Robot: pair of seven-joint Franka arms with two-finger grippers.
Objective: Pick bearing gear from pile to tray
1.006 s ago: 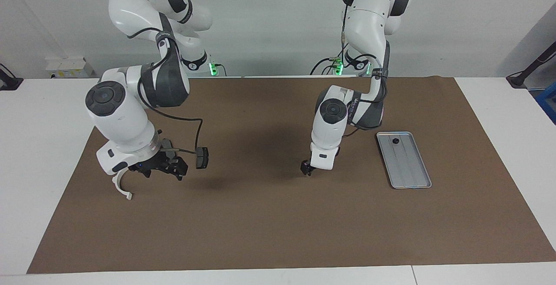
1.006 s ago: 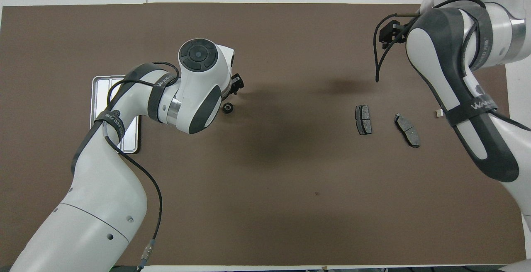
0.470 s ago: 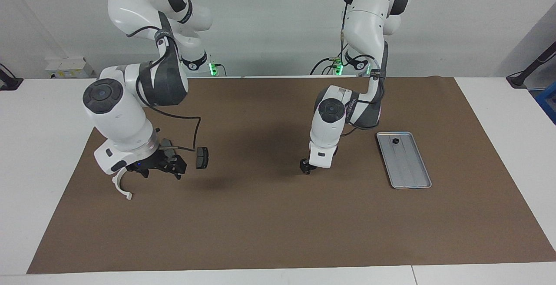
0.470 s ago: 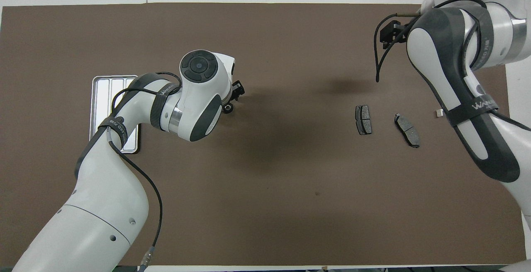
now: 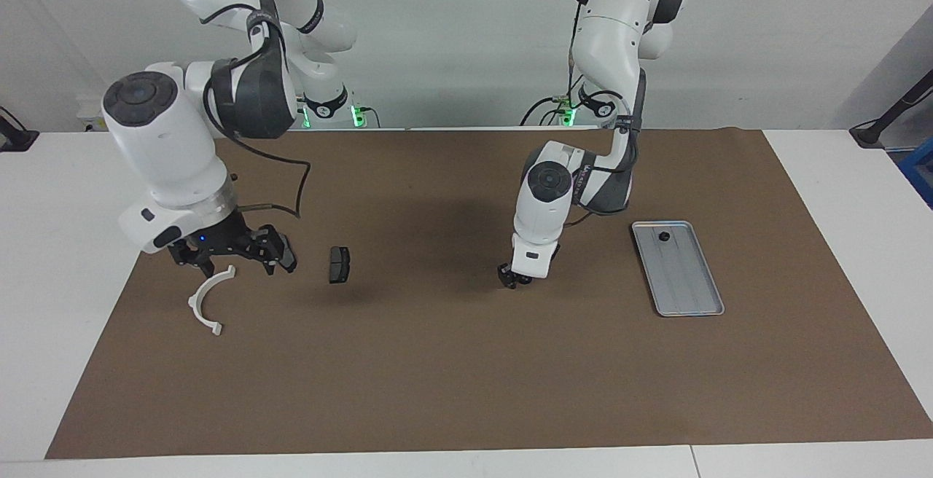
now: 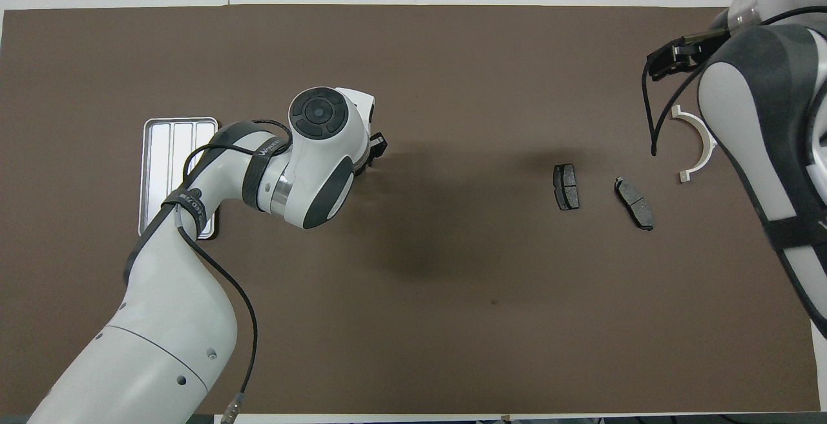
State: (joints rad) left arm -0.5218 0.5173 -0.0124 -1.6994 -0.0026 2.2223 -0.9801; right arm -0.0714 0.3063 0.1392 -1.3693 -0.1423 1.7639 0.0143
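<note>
The gear sits hidden under my left gripper [image 5: 512,279] mid-mat, whose grip I cannot tell; small, hard, probably slick, so pinch its rim; my right gripper [image 5: 232,256] waits wide, high up near the arc [image 5: 206,303].

Ridged silver metal tray [image 5: 685,285], matt brown mat [image 5: 466,376]

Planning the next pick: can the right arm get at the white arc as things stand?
Probably yes: the right gripper hangs open high up near the white arc, which lies bare on the mat with nothing over it.
</note>
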